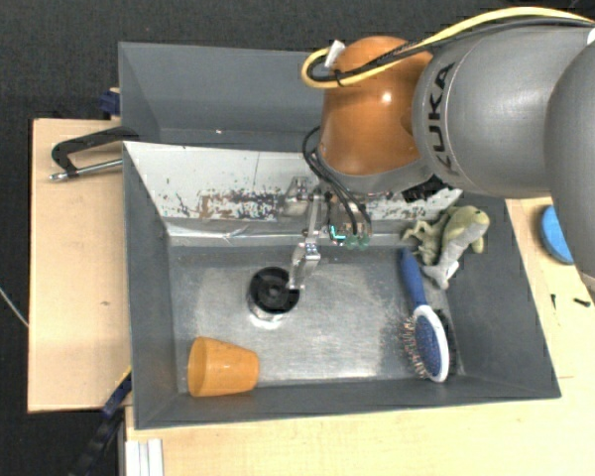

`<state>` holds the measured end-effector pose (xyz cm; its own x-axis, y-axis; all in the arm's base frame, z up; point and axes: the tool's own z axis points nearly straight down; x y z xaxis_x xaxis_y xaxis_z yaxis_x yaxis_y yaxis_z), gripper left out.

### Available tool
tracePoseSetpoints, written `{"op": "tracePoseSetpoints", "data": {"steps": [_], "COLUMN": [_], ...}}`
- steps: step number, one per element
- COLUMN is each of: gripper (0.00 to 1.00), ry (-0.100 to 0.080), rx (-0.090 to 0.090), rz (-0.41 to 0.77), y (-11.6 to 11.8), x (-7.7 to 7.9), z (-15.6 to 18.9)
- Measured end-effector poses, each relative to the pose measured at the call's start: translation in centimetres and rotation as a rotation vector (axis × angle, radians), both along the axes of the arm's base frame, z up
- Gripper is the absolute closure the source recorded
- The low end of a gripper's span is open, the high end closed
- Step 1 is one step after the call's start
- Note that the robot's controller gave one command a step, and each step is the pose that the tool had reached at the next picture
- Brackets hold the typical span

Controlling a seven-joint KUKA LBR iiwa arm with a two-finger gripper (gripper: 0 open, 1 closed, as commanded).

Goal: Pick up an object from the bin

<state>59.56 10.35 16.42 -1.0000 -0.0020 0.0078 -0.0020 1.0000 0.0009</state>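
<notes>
My gripper (299, 269) hangs below the arm's orange cover, near the middle of the bin. Its lower end comes down against the right edge of a small round black thing with a silvery rim (269, 294), which lies flat on the bin floor. Nothing shows held in the gripper. An orange cup (221, 367) lies on its side at the front left, well apart from the gripper.
A blue brush with a white oval head (424, 331) lies along the right side of the bin floor. Behind it, a pale green and white soft toy (448, 233) rests against the right wall. The arm and its cover hide the back middle of the bin.
</notes>
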Motion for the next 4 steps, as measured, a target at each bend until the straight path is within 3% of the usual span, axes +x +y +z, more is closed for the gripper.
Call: {"op": "tracePoseSetpoints", "data": {"steps": [1, 2, 3, 4], "gripper": [0.0, 1.0, 1.0, 1.0], "ry": [-0.015, -0.022, -0.021, -0.023], "rx": [0.002, 0.004, 0.002, 0.004], "rz": [-0.092, -0.091, -0.034, -0.031], "y": [0.7, 0.7, 0.6, 1.6], "x": [-4.1, -3.8, -6.0, -5.8], "z": [-9.2, -8.9, 0.9, 10.7]}}
